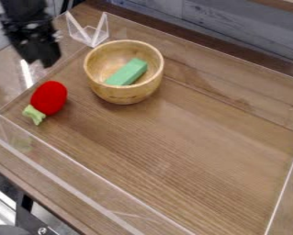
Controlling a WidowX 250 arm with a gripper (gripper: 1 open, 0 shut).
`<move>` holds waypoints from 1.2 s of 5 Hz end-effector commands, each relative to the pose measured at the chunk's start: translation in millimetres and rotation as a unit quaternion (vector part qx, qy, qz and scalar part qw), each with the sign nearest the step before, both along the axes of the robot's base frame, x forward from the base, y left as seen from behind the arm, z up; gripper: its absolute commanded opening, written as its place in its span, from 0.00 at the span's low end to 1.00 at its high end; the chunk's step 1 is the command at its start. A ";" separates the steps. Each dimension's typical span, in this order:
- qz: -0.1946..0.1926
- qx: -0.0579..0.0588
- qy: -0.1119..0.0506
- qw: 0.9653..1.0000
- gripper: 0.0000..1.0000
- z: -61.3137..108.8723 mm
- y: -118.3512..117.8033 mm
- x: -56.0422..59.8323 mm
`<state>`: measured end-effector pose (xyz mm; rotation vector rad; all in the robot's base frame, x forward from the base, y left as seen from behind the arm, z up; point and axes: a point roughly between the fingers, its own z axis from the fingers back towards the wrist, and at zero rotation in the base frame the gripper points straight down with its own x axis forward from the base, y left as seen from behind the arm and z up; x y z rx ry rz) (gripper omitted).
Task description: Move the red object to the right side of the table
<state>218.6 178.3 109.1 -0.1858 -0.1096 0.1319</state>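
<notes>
1 red toy fruit (50, 96) lay at left of table (183, 142), just beside wooden bowl (148, 87) holding 1 green block (127, 72). Gripper (36, 64) was blurred above fruit; pincer opening could not be told, and no grip was visible. Main risks, as judged: rounded sides could roll or slip under off-centre closure; low carry rightward could strike bowl rim; leafy stem (35, 115) could snag.

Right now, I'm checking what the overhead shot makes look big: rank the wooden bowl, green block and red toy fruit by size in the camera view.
1. Wooden bowl
2. Red toy fruit
3. Green block
</notes>
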 end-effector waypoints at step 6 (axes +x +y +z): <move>-0.060 0.032 -0.016 0.998 1.00 -45.9 -4.9 5.8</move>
